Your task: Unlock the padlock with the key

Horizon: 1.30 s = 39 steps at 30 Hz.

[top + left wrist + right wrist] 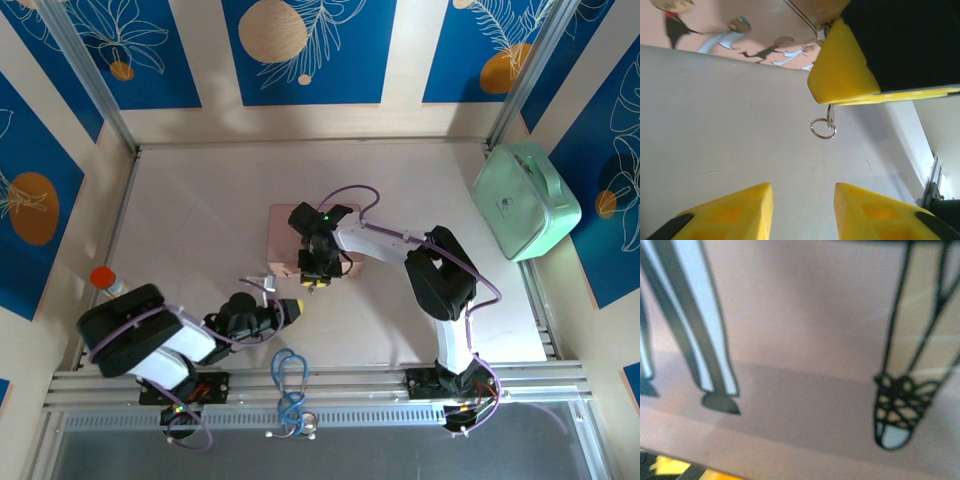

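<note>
1. Nearest the arm bases, a blue looped cable (290,385) lies at the front edge of the pale table (200,220), clear of the work.
2. The left jaws stand partly open and empty. In the left wrist view bare table is seen between the two yellow fingers (740,212).
3. Straight ahead of them, slightly to their right and higher, a thin silver split ring (823,128) is seen. It dangles from a small metal piece (830,111) under the right arm's yellow finger (840,70).
4. The right jaws are set narrow and point down at the front edge of a flat pink tin printed with figures (283,235). They are judged to be clamped on the small metal piece. Most of it is hidden, so it cannot be told whether it is the key alone or the key seated in the padlock.
5. The tiny brass-yellow padlock cannot be made out for certain. A small metal loop at the upper edge of that finger may be its shackle.
6. The piece's long axis is judged roughly vertical, so it would be met from the side. The left arm is the free one and is close, but the right finger and the tin crowd the approach.
7. A bottle with an orange cap (103,277) stands at far left. A mint-green zipped case (525,200) lies at far right. Both are well apart from the work.
</note>
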### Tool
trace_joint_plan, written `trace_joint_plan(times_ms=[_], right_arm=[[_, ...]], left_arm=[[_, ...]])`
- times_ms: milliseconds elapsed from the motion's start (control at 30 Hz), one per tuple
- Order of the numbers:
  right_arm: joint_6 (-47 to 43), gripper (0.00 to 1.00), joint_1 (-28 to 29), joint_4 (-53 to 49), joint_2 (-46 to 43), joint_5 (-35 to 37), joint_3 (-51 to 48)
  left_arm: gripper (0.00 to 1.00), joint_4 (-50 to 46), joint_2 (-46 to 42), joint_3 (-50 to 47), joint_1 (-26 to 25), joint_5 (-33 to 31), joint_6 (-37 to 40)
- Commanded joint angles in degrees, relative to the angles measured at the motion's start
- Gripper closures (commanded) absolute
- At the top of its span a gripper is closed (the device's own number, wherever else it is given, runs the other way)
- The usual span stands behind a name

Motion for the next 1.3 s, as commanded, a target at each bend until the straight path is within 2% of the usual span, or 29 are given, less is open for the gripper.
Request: trace_joint_plan(times_ms=[0,267,500,667,867,1000,1133,1267], right_arm=[[1.4,1.00,-0.5,-3.8,0.8,-10.2,-1.1],[2.4,1.00,-0.4,-2.5,1.5,-10.3,-1.1],[3.3,1.00,-0.6,-1.4,0.5,-10.2,-2.4],[3.3,1.00,-0.6,-1.2,0.6,-10.3,-2.4],[3.5,1.00,-0.5,-1.1,0.8,-10.3,-2.4],[3.9,1.00,-0.4,-0.8,0.6,-10.3,-2.8],[4.2,1.00,-0.4,-0.4,0.4,-10.3,-3.1],[4.6,1.00,-0.2,0.1,0.6,-10.6,-3.1]], left_arm=[[0.56,15.1,5.3,1.1,-0.9,1.4,-0.3],[0.48,10.8,1.6,2.5,-3.3,-3.7,4.8],[0.60,15.1,8.4,3.8,-3.2,-6.7,3.6],[0.68,14.5,9.3,5.0,-3.3,-6.2,3.8],[0.65,15.1,11.0,5.5,-3.2,-7.6,3.3],[0.73,15.1,12.5,7.2,-3.2,-6.6,3.5],[0.73,15.1,11.8,7.2,-3.2,-7.4,4.1],[0.78,15.1,12.8,7.8,-3.2,-7.7,3.7]])
